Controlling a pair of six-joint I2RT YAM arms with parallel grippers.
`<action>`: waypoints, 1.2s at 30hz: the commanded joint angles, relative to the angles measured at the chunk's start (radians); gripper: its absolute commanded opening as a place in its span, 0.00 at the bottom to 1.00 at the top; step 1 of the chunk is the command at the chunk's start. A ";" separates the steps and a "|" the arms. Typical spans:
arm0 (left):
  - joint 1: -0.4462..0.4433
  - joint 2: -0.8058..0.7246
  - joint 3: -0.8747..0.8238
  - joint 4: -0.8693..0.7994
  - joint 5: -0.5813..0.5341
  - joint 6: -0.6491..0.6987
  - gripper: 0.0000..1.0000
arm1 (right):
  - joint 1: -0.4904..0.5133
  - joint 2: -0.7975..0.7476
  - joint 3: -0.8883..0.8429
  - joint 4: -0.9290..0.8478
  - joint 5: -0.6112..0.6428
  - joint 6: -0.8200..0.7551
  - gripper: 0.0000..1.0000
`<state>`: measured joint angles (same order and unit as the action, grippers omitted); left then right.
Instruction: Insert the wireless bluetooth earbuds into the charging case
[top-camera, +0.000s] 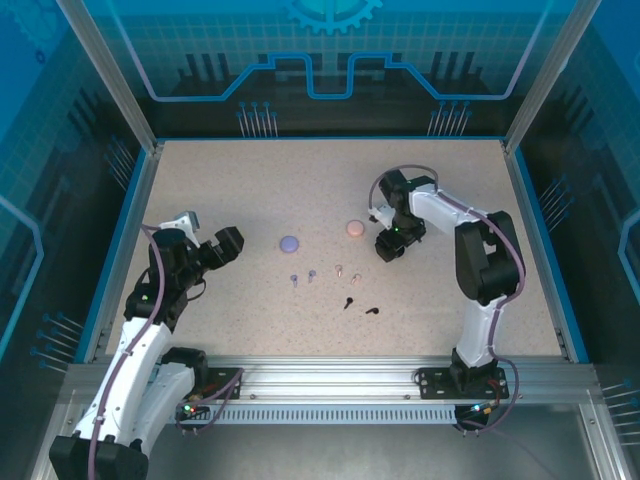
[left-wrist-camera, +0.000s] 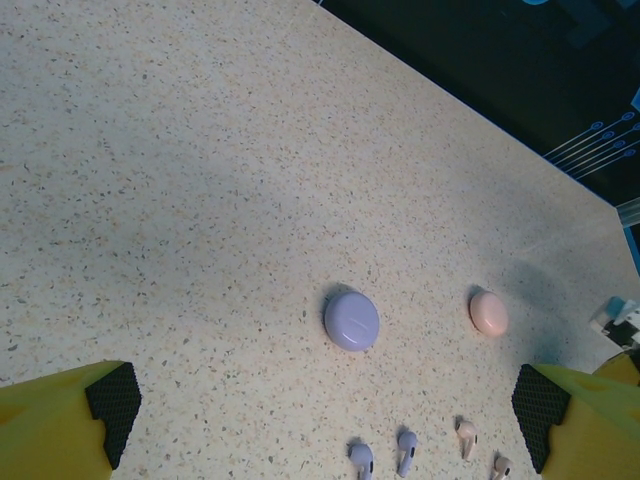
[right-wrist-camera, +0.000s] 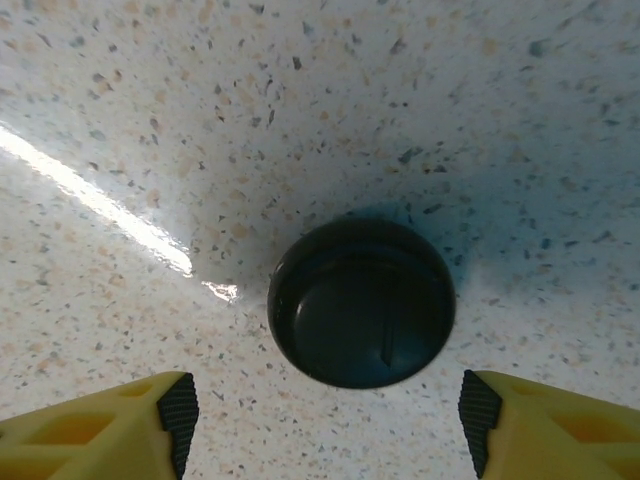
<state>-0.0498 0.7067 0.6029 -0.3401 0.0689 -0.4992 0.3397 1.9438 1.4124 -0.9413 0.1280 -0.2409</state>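
Observation:
A black round charging case (right-wrist-camera: 362, 303) lies closed on the speckled table, just ahead of my right gripper (right-wrist-camera: 325, 425). That gripper's black pads (right-wrist-camera: 180, 415) stand apart on either side, clear of the case. From above, the right gripper (top-camera: 389, 247) points down right of centre. A closed lilac case (top-camera: 290, 243) and a closed pink case (top-camera: 354, 228) lie mid-table. Nearer the arms lie two lilac earbuds (top-camera: 303, 277), two pink earbuds (top-camera: 347, 275) and two black earbuds (top-camera: 360, 307). My left gripper (top-camera: 215, 248) hovers open at the left, holding nothing. Its wrist view takes in the lilac case (left-wrist-camera: 351, 320), the pink case (left-wrist-camera: 489, 313) and lilac buds (left-wrist-camera: 406, 448).
A blue rim (top-camera: 130, 200) borders the table on the left, back and right. An aluminium rail (top-camera: 330, 375) carrying both arm bases runs along the near edge. Bare tabletop stretches behind the cases and at the left.

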 joint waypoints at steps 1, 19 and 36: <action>-0.003 0.006 0.006 -0.025 0.003 -0.007 0.99 | 0.013 0.030 0.032 -0.002 0.014 -0.005 0.72; -0.003 0.007 0.015 -0.039 0.002 -0.007 0.99 | 0.003 0.133 0.089 0.010 0.014 0.014 0.68; -0.003 0.013 0.014 -0.040 0.000 -0.006 0.99 | 0.004 0.088 0.048 -0.012 -0.033 -0.015 0.68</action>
<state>-0.0498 0.7181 0.6033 -0.3626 0.0689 -0.4992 0.3412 2.0609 1.4761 -0.9245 0.1207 -0.2409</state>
